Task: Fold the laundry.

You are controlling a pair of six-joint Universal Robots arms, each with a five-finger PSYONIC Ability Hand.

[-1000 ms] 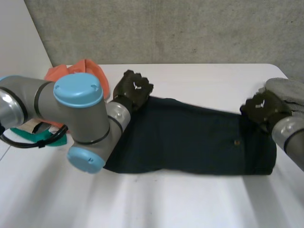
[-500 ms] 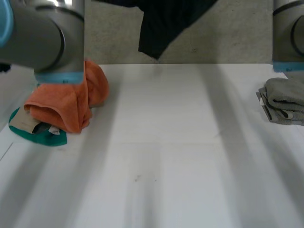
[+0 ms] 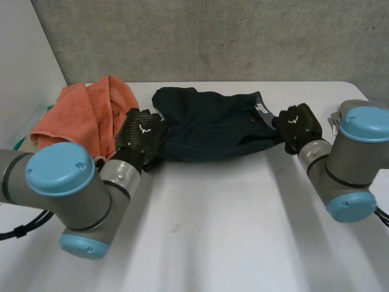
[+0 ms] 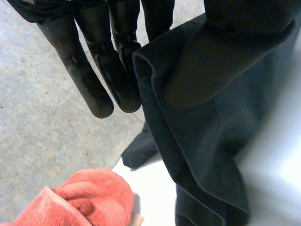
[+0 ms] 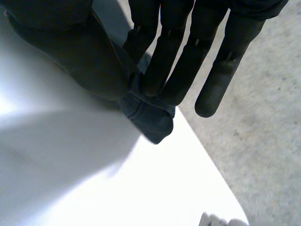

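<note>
Lowered from mid-air half a second ago, the dark garment [image 3: 209, 125] now lies bunched on the white table [image 3: 231, 231], near the orange towel [image 3: 85, 115]. The left hand [image 3: 141, 131] pinches its left end between thumb and fingers, and the right hand [image 3: 296, 125] pinches its right corner likewise. A small white logo [image 3: 262, 109] on the cloth near the right hand is too small to read.
</note>
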